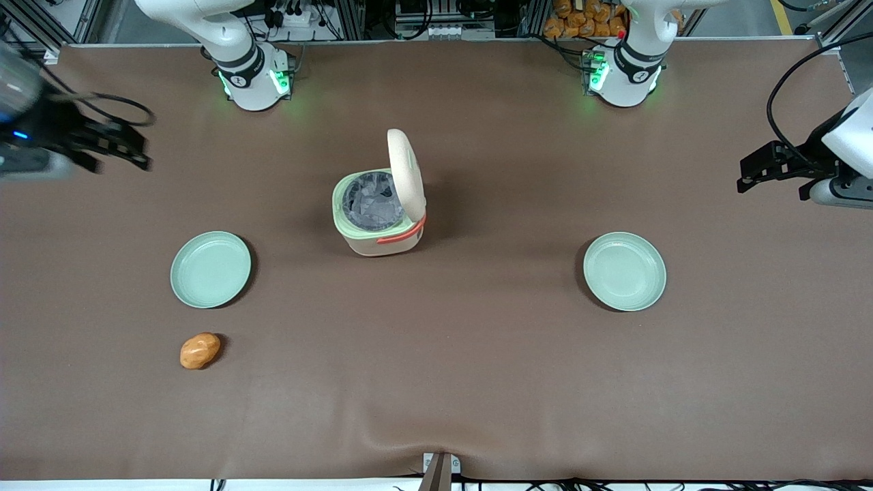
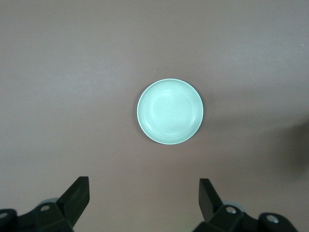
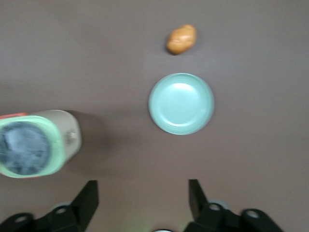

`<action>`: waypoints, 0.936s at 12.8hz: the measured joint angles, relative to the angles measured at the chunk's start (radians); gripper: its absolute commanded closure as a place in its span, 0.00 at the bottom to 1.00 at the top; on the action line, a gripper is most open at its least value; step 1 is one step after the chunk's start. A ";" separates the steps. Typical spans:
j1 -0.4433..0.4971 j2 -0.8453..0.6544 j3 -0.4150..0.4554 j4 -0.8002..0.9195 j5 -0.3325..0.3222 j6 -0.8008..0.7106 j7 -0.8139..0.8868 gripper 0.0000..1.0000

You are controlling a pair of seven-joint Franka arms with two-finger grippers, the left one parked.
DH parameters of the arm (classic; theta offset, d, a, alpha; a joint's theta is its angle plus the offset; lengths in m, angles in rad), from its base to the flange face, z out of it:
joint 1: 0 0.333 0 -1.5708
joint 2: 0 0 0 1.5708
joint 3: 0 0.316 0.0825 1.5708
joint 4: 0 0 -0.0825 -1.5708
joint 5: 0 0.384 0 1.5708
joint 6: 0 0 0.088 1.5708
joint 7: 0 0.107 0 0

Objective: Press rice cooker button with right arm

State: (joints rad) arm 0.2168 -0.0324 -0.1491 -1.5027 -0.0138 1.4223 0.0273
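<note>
- Here, the rice cooker (image 1: 379,211) stands mid-bench with its lid (image 1: 406,166) raised, silvery pot exposed.
- The right arm's end effector (image 3: 143,199) hovers with fingers apart, toward the working arm's end of the bench (image 1: 477,382), well apart from the cooker.
- A green plate (image 1: 210,269) lies near a potato (image 1: 200,350).

Even overhead light, soft shadows; the gripper (image 1: 116,146) is motion-blurred, the right wrist view soft

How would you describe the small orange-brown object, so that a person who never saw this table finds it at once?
Start from the rice cooker at the middle of the brown table, then go to the green plate toward the working arm's end. The potato-like lump lies just nearer the front camera than that plate, apart from it. It is the only orange-brown thing there; the tool hangs open, farther away.
</note>
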 measured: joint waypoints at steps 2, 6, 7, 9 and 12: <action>-0.016 -0.014 -0.015 -0.002 -0.009 -0.004 -0.037 0.00; -0.046 -0.012 -0.021 -0.017 -0.009 0.001 -0.102 0.00; -0.053 -0.012 -0.022 -0.017 -0.009 0.001 -0.118 0.00; -0.070 -0.012 -0.023 -0.025 -0.003 0.015 -0.151 0.00; -0.080 -0.012 -0.023 -0.031 0.002 0.032 -0.172 0.00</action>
State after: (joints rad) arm 0.1373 -0.0440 -0.1719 -1.5336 -0.0121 1.4543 -0.1451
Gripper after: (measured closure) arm 0.000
